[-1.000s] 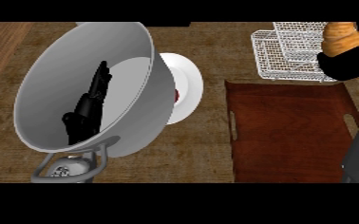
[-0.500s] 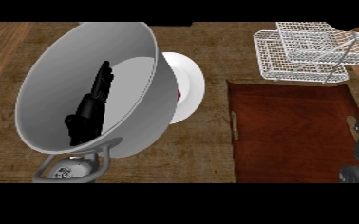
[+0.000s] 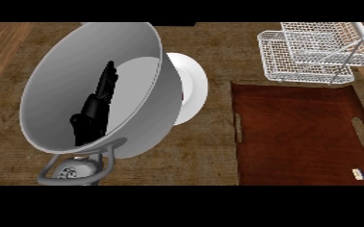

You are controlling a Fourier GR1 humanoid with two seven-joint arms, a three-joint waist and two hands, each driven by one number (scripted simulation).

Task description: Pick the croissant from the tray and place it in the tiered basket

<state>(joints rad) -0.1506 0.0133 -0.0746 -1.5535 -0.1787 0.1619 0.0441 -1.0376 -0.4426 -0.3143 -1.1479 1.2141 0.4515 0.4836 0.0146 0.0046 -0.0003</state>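
Croissant is not seen on the dark wooden tray [image 3: 298, 134] or in the wire tiered basket [image 3: 313, 53] at the counter's far right corner. Left hand [image 3: 92, 110] is shown straight-fingered before a grey bowl [image 3: 142, 43]; placement should be checked.
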